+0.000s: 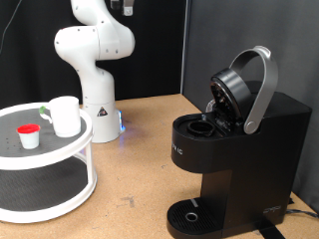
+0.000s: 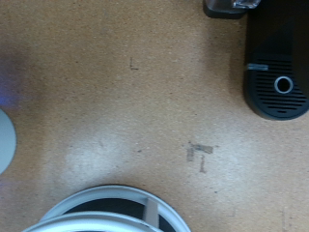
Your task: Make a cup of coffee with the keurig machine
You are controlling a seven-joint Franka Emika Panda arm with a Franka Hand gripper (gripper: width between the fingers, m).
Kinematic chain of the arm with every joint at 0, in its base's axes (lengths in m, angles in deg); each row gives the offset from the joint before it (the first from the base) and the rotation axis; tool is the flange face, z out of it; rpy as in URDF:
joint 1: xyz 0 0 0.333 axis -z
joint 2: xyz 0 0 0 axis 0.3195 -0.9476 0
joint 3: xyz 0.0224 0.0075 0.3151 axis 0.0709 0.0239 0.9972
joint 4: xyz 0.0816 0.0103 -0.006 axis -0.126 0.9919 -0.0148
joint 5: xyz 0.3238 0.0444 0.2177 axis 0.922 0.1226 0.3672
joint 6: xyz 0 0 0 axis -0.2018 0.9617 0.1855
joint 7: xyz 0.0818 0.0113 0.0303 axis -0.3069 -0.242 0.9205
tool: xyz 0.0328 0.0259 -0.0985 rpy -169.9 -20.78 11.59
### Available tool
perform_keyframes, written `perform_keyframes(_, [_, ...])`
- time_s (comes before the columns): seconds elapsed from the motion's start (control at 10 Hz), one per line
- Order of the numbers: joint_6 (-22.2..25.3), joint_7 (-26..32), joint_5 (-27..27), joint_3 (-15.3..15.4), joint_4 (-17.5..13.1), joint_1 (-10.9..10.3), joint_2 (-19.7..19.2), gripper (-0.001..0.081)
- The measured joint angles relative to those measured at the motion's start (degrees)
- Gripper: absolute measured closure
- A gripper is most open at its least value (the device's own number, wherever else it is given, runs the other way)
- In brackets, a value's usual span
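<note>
The keurig machine (image 1: 239, 149) stands at the exterior view's right with its silver-handled lid (image 1: 249, 90) raised and the pod chamber open. Its round drip tray (image 1: 189, 215) is bare. The cup (image 1: 66, 116), white with a green handle, stands on the top tier of a white round stand (image 1: 60, 159) at the exterior view's left. The machine also shows in the wrist view (image 2: 280, 68), seen from high above. The gripper shows at the exterior view's top edge; the arm's lower links (image 1: 95, 45) are seen.
A small white pod with a red top (image 1: 29, 135) sits on the stand next to the cup. The arm's white base (image 1: 100, 124) stands behind the stand. The stand's rim shows in the wrist view (image 2: 106, 205). Brown tabletop (image 1: 140, 159) lies between stand and machine.
</note>
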Motion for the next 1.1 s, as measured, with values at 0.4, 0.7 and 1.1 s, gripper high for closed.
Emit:
perform_keyframes(0.4, [-1.5,7.0,-2.6,-7.3,1.3,1.6,3.0,0.0006])
perform_keyframes(0.7, [-1.6,7.9,-4.0,-9.3,1.4,2.8,3.9,0.0006])
perform_keyframes(1.1, [-1.9,8.9,-4.9,-11.9,1.9,3.6,3.7,0.0006])
